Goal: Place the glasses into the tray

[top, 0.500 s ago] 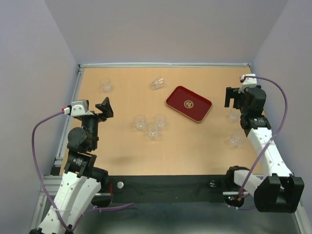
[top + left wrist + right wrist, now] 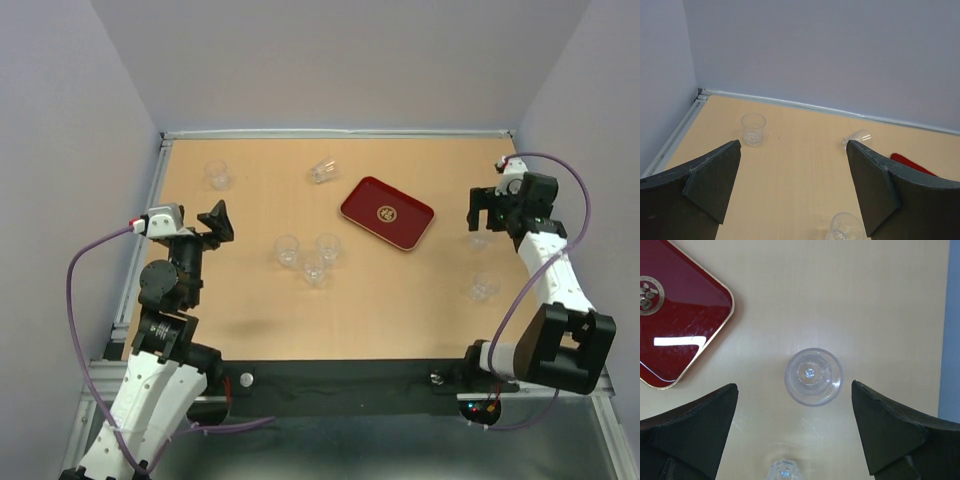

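One glass stands upright on the desk below our right hand, between its spread fingers and touching neither. The tray lies off to that hand's left, apart from the glass. Our left hand is spread as well, gripping nothing. Ahead of it to the left stands another glass, and ahead to the right a tipped glass lies on its side.

Lowered since the earlier view: right gripper, above one upright glass, elbow swung farther from the near edge.
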